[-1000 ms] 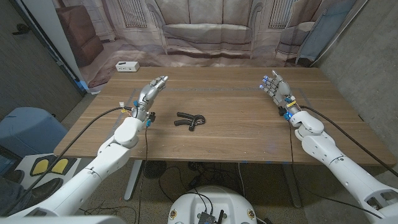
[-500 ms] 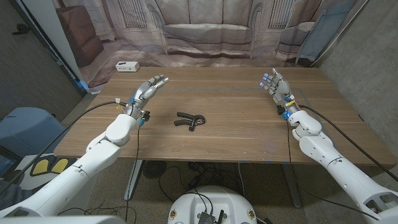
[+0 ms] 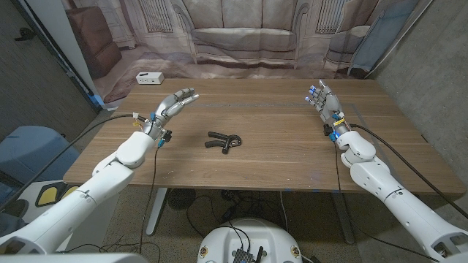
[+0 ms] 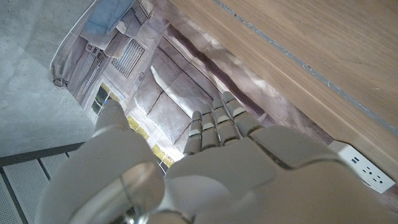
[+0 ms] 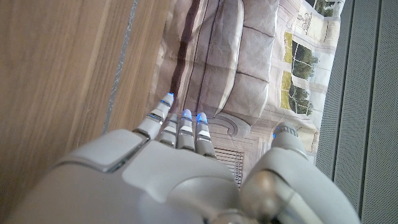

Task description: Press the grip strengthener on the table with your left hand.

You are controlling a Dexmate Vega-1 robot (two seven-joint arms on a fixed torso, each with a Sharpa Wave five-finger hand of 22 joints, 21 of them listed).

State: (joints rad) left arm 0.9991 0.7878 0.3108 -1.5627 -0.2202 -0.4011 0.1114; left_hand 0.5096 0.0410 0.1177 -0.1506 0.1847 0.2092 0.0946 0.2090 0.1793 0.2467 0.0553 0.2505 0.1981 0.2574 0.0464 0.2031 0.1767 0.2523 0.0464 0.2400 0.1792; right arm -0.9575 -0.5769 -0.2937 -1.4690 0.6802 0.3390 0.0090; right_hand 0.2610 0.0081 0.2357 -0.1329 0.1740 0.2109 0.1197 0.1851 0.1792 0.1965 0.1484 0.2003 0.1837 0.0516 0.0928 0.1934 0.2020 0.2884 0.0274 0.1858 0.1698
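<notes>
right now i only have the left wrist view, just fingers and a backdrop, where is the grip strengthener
Observer: The grip strengthener lies on the table near the middle, to the right of your left hand and nearer the robot.
Operator: is the hand touching it
Observer: No. The left hand holds nothing, fingers stretched out, apart from the strengthener.
Operator: anything in the way
Observer: Only bare wood between them. A white power strip sits at the far left corner.
Operator: right hand
Observer: The right hand is over the table's right side, holding nothing.
</notes>
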